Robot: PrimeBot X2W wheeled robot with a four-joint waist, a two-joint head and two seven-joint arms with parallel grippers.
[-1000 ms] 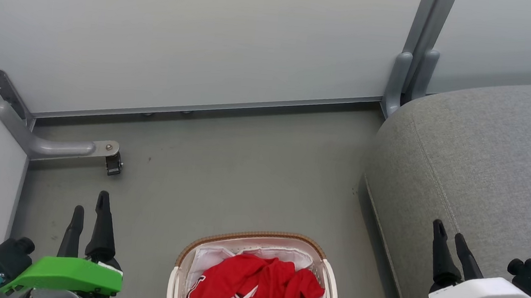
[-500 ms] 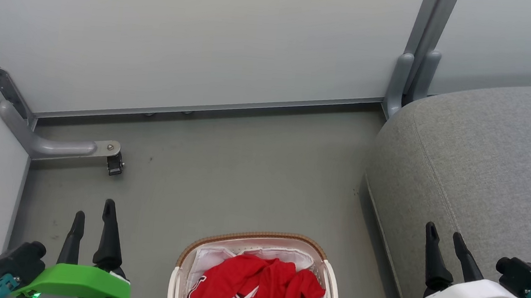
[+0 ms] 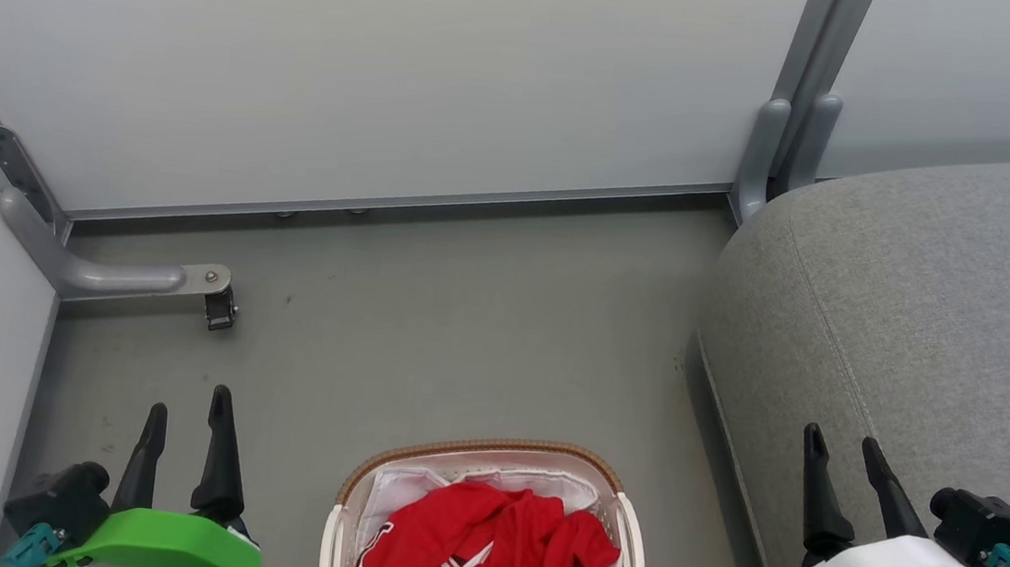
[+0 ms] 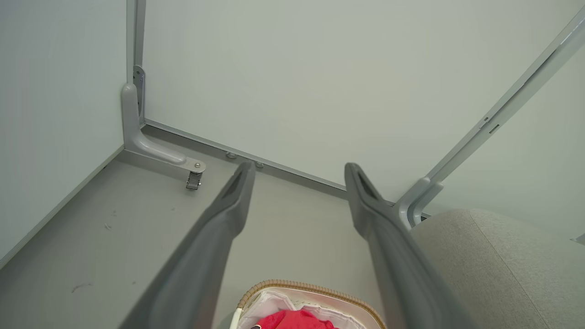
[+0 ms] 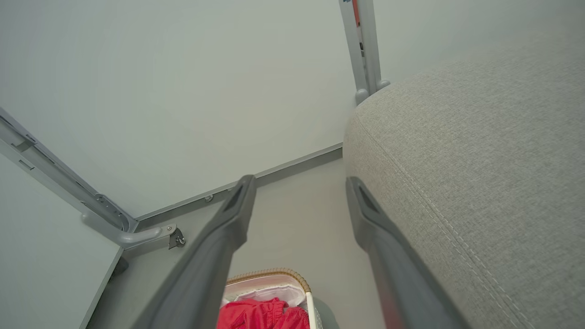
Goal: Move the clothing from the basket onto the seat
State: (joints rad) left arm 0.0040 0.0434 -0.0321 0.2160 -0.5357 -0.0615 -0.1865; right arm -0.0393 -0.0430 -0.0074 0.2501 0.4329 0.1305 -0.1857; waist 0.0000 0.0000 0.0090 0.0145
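Two pairs spread, empty — left fingers [image 3: 219, 460], right fingers [image 3: 817, 508] | clothing [image 3: 499, 542] heaped in basket [image 3: 489, 444] | seat [image 3: 928, 315] near basket

grey floor [image 3: 465, 317], white partition panels [image 3: 350, 65], caster bracket [image 3: 135, 278]

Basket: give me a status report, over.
Left gripper open, holding nothing. Right gripper open, holding nothing. Clothing heaped in basket, not yet gripped. Bare floor between basket and seat, nothing in the way.
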